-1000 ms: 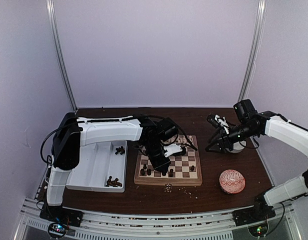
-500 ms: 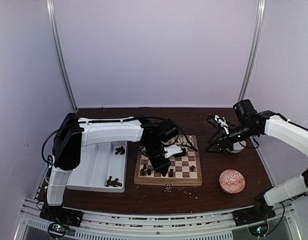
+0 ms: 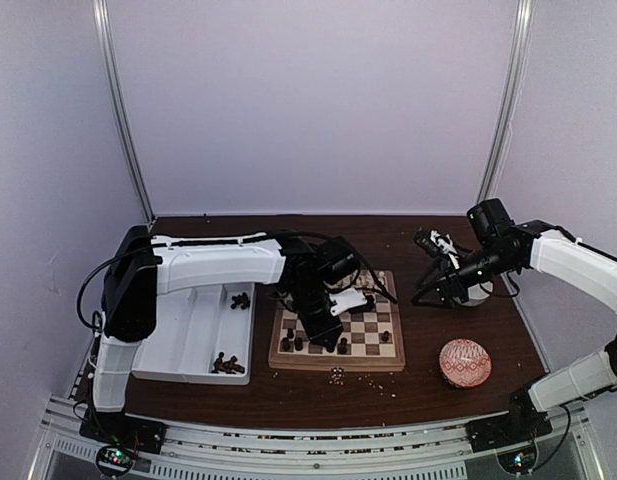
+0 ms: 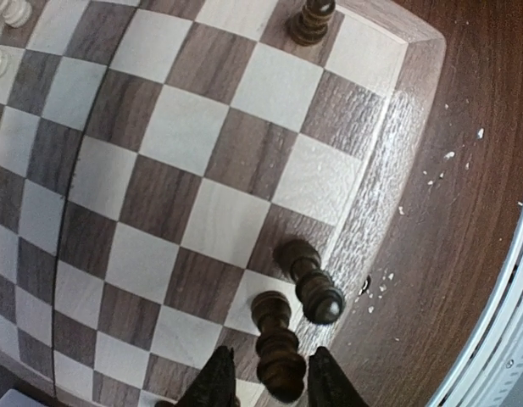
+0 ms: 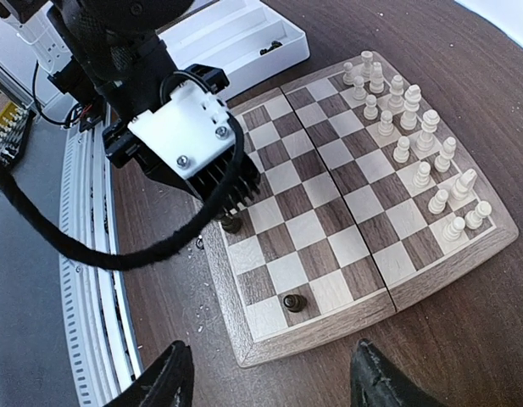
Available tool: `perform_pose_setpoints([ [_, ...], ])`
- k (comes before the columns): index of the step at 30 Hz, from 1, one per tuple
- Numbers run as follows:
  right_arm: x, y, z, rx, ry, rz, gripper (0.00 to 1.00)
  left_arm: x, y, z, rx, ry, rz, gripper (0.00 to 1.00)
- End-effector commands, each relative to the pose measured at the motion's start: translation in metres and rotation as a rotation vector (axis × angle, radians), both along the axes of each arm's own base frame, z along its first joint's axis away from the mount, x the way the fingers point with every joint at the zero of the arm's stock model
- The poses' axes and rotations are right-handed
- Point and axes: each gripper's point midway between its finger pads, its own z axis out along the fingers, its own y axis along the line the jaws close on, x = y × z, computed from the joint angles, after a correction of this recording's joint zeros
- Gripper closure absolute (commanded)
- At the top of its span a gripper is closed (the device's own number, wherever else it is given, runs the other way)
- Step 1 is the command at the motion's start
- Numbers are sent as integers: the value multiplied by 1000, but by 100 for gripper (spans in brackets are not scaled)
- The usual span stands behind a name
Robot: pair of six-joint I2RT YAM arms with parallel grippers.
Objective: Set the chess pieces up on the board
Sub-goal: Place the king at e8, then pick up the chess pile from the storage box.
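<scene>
The board (image 3: 373, 335) lies at the table's middle. Cream chess pieces (image 5: 414, 144) stand in two rows along its far edge. My left gripper (image 3: 326, 335) hangs over the near left part of the board, its jaws slightly apart. A dark piece (image 4: 278, 356) stands on its square between the fingers (image 4: 214, 383), with a gap on each side. Another dark piece (image 4: 316, 287) stands right beside it, and a third (image 4: 310, 19) farther along the same edge. My right gripper (image 5: 269, 373) is partly open and holds nothing, hovering right of the board (image 5: 329, 212).
A white divided tray (image 3: 188, 330) left of the board holds more dark pieces (image 3: 228, 365). A red patterned bowl (image 3: 465, 362) sits at the near right. A small white dish (image 3: 475, 294) lies under the right arm. Pale crumbs (image 3: 337, 376) dot the table before the board.
The left jaws have parted a little, letting go of the dark piece now standing on the board. The right arm has not moved.
</scene>
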Motion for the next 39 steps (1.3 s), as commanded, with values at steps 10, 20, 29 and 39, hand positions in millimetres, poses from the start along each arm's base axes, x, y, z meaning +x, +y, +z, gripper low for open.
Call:
perform_pose_setpoints([
  [10, 3, 3, 13, 31, -13, 3, 37, 34, 97, 123, -29, -271, 308, 66],
  [20, 20, -4, 6, -34, -17, -69, 40, 94, 233, 93, -34, -259, 918, 63],
  [29, 20, -6, -10, -66, 45, -77, 43, 111, 218, 48, -54, -110, 932, 69],
  [39, 15, -8, -21, -75, 53, -75, 43, 16, 209, 30, 65, 48, 853, 64],
])
